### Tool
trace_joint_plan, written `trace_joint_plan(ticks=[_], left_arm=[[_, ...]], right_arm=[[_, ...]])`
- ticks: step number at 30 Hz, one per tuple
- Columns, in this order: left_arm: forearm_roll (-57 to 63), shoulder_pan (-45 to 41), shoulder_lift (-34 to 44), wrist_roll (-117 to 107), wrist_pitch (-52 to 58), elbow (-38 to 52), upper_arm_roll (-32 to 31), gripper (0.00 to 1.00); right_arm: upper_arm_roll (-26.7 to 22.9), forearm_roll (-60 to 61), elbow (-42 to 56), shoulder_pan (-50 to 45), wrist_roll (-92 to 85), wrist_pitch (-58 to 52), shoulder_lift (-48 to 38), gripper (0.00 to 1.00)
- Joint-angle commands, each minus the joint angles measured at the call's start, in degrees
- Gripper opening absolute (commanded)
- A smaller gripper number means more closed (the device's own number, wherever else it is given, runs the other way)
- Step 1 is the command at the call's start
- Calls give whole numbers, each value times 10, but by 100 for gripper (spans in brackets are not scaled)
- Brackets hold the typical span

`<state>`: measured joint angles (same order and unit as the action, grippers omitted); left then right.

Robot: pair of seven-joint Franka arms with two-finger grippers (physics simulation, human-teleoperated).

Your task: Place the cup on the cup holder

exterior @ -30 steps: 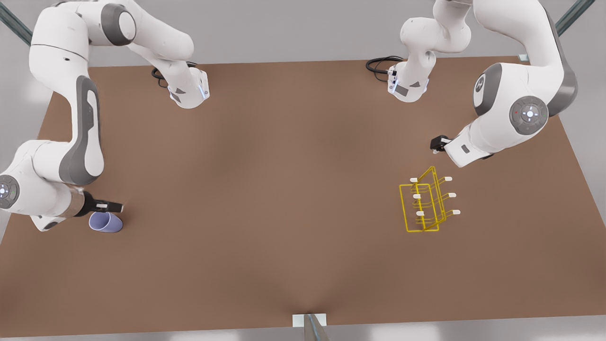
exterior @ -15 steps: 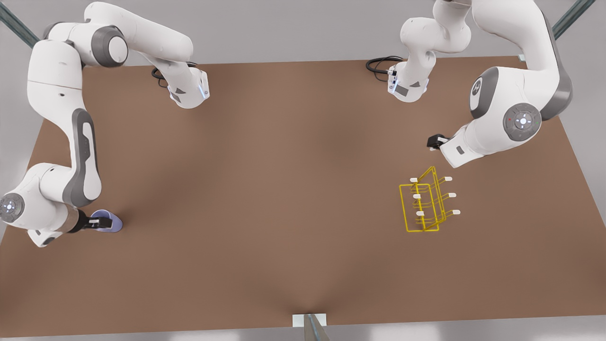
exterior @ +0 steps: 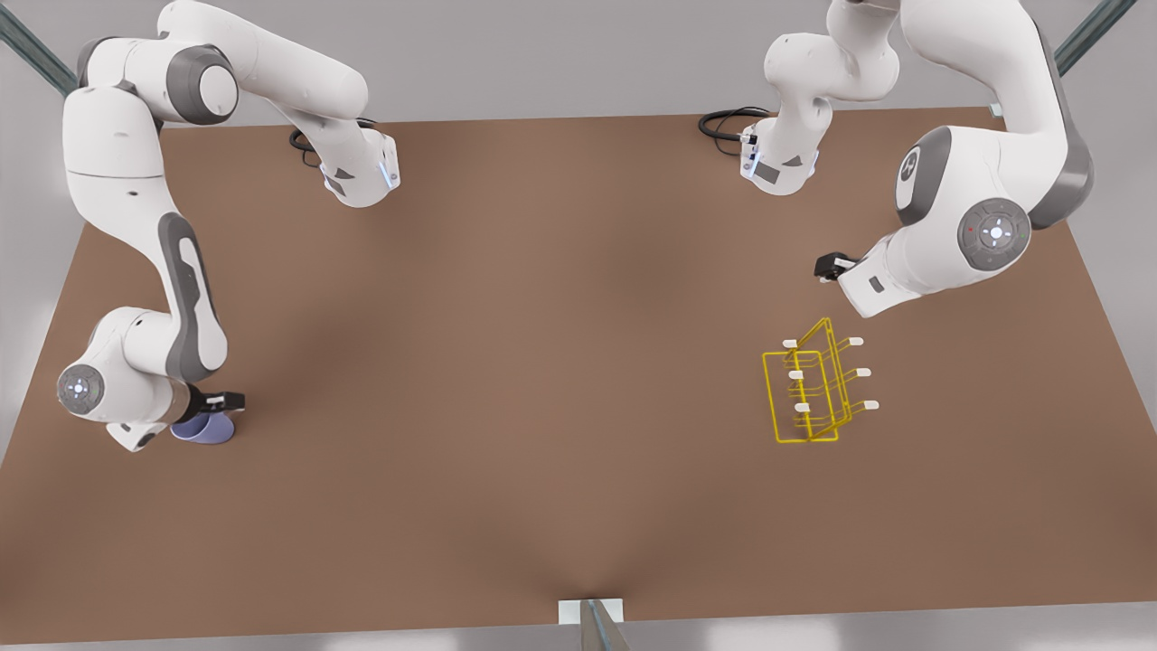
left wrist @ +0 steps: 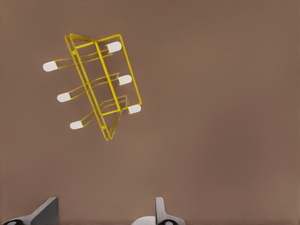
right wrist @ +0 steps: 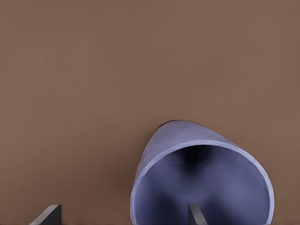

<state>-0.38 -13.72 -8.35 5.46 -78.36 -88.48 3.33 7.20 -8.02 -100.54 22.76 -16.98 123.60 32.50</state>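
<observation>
Cup (exterior: 204,429) sits on the tabletop (exterior: 506,362) at the front view's left, not lifted yet; right pincer (exterior: 215,401) is spread, one finger (right wrist: 196,214) inside the rim. Cup holder (exterior: 818,389) stands well apart, prongs empty, left pincer (exterior: 827,268) waiting spread above it, so grasp, carry and hanging remain.

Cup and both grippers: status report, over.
Right gripper open, one finger inside the cup, one outside. Left gripper open, waiting above the cup holder. Cup on the table, not lifted. Path between them clear.
</observation>
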Motion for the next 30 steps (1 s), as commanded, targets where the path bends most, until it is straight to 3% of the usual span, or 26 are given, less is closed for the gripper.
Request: trace_joint_plan(ticks=[1,2,5,9,11,12,19,23,27,30], left_arm=[[0,0,1,-2,3,1,0,100],[0,0,2,-3,3,1,0,100],[0,0,4,-4,3,2,0,100],[0,0,4,-4,3,2,0,100],[0,0,4,-5,3,2,0,100],[-1,-1,4,-5,4,2,-1,100],[-1,-1,3,-3,3,3,0,100],[-1,-1,0,-3,3,2,0,100],[-1,-1,-3,-4,4,2,0,100],[-1,-1,-1,-4,4,2,0,100]], right_arm=[[0,-2,-3,1,-16,31,0,93],[0,-2,-4,3,-16,35,0,75],[-2,-2,-4,4,-16,47,5,64],[-2,-2,-4,5,-10,63,9,41],[-2,-2,-4,5,-10,65,10,24],[-2,-2,-4,5,-5,67,10,21],[20,-2,5,14,13,3,-13,21],[105,5,55,6,24,-137,-33,21],[201,28,74,4,65,-141,-28,21],[212,88,97,-57,136,-147,-28,21]])
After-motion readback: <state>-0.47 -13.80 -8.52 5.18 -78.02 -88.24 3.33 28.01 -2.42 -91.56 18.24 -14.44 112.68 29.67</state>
